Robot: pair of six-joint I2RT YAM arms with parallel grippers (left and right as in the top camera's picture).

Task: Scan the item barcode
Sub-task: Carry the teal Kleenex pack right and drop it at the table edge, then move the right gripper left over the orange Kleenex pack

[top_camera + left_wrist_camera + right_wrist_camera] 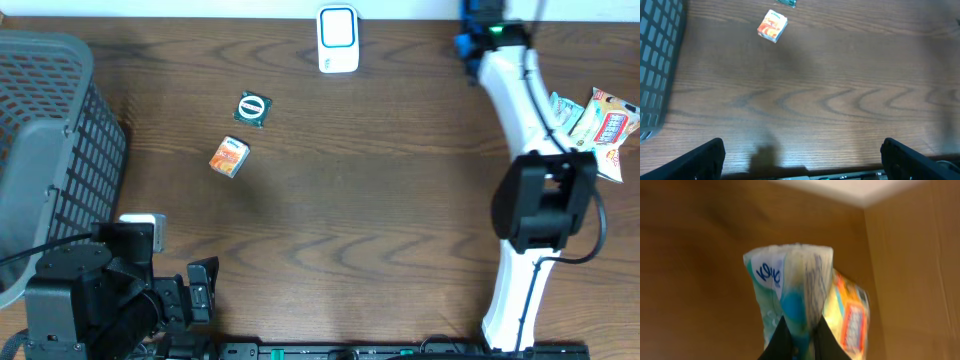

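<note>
Now our right gripper (799,330) pinches a packet (790,275), well right of the scanner (338,40). We have not scanned yet; left fingers (700,160) spread.

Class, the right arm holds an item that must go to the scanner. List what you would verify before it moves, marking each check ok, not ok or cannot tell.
1. Right hand shut on the teal-and-white packet: ok.
2. Barcode located on that packet: cannot tell, the wrist view is blurred.
3. Orange packet separate from the held one: cannot tell, it sits right behind it.
4. Scanner in view at the far edge, nothing in front of it: ok.
5. Left hand open, empty, far from the scanner: ok.
</note>
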